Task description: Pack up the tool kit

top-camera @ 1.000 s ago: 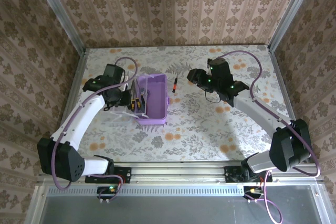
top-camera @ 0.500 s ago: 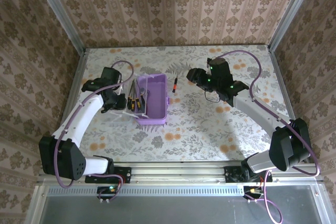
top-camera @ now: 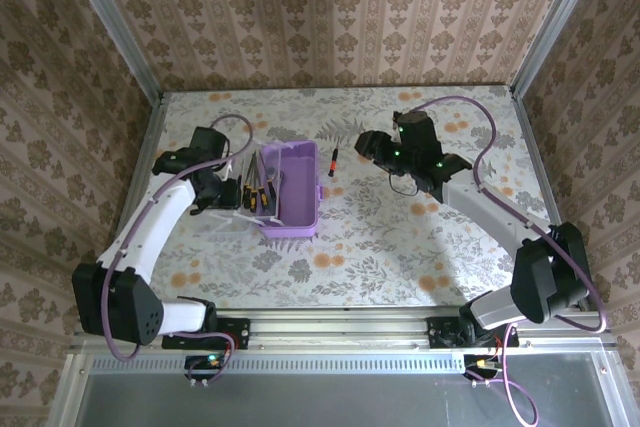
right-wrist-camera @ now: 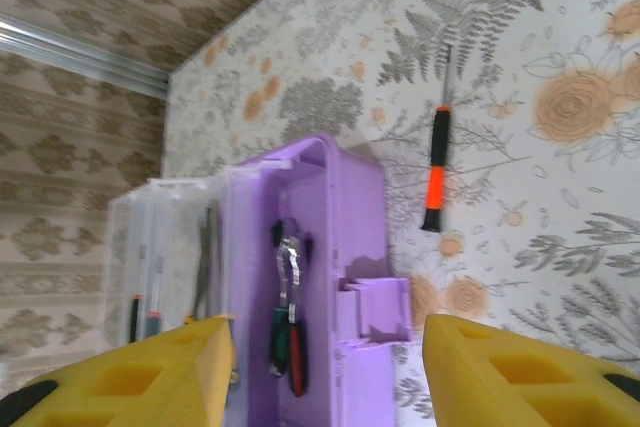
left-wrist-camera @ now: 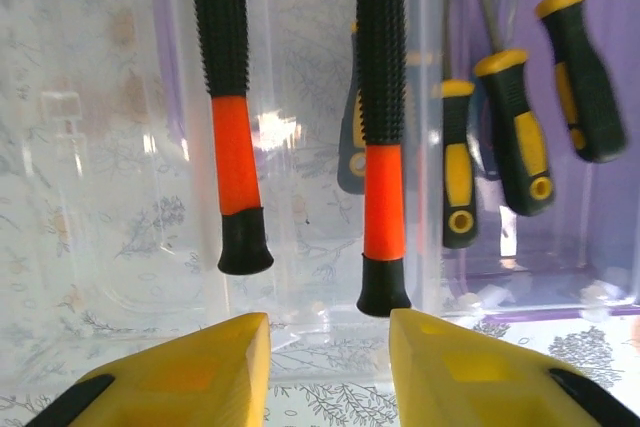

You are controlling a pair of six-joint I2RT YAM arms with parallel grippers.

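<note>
Two grippers with yellow wedge-shaped fingers, both spread apart and holding nothing. The left gripper [left-wrist-camera: 328, 332] faces the clear plastic lid [left-wrist-camera: 100, 197], folded open to the left of the lilac rectangular case [top-camera: 295, 197], which sits left of centre on the floral-print table [top-camera: 420, 237]. Orange-banded screwdrivers [left-wrist-camera: 381, 147] and yellow-banded screwdrivers [left-wrist-camera: 520, 132], all with knurled black grips, lie along the lid. The right gripper [right-wrist-camera: 325, 342] hovers right of the case. A loose screwdriver [right-wrist-camera: 436, 172] lies on the table beside the case's far end.
</note>
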